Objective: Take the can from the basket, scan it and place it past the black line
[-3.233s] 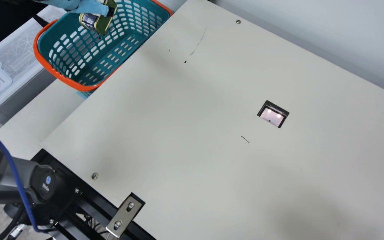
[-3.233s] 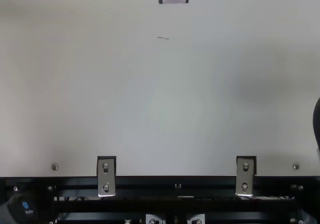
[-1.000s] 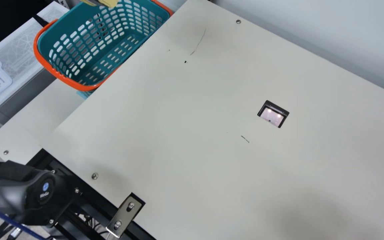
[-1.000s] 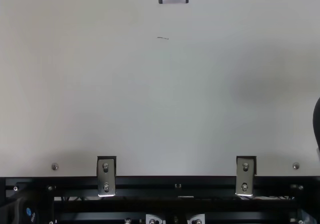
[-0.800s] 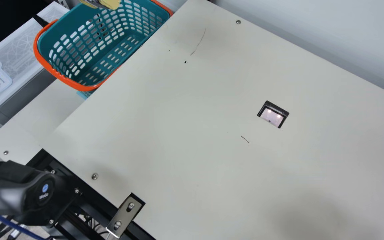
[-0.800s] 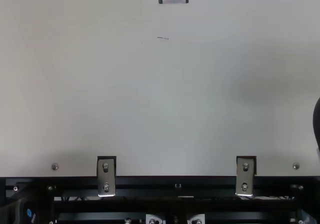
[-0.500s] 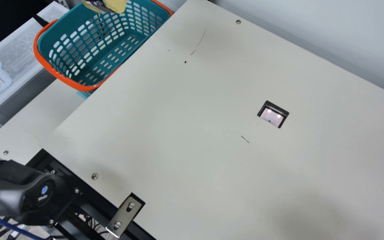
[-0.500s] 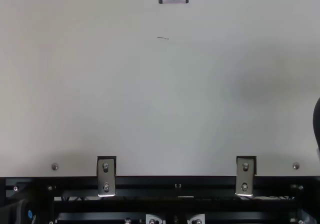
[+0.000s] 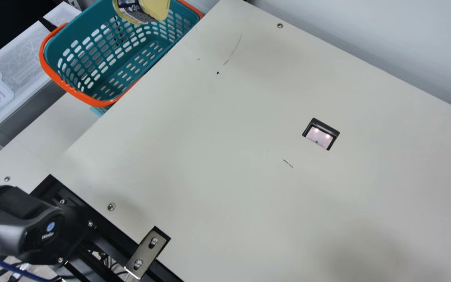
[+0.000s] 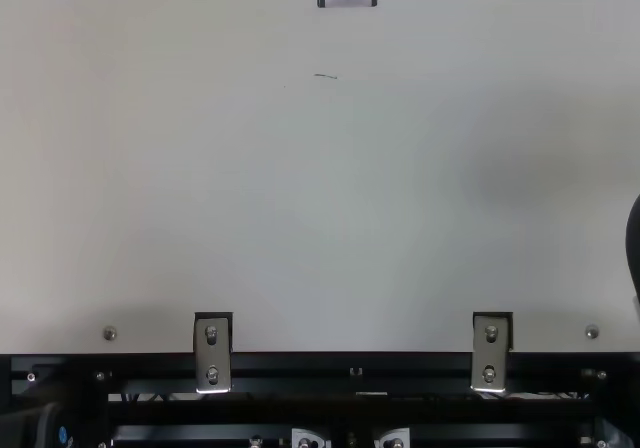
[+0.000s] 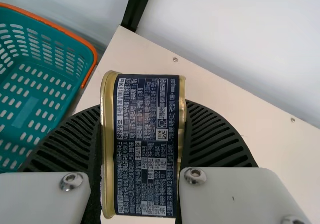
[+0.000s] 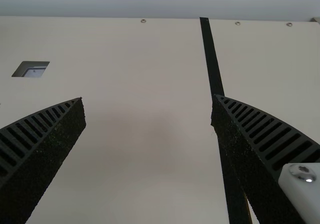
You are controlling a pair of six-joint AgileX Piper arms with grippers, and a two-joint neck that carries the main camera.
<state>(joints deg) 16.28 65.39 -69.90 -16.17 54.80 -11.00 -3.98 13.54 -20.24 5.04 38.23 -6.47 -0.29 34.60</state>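
Main view has the can [image 9: 153,8] aloft at the top edge, in front of the upper part of the teal basket [image 9: 76,92] (orange rim and all). Left wrist view shows the left tool [image 11: 142,139] clamped on the can, one ribbed finger against each side, its dark label (dense with small print) between gold rims. Whether the can is directly over the basket, I cannot tell. Right wrist view shows the right tool [image 12: 148,98] with its fingers wide apart, a gap between them. Past them, the black line [image 12: 212,59] runs along the cream tabletop [image 12: 135,59]. Set into that tabletop, well apart from the basket, is the scanner window [image 9: 320,135] (two bright spots glowing inside). The can is away from it.
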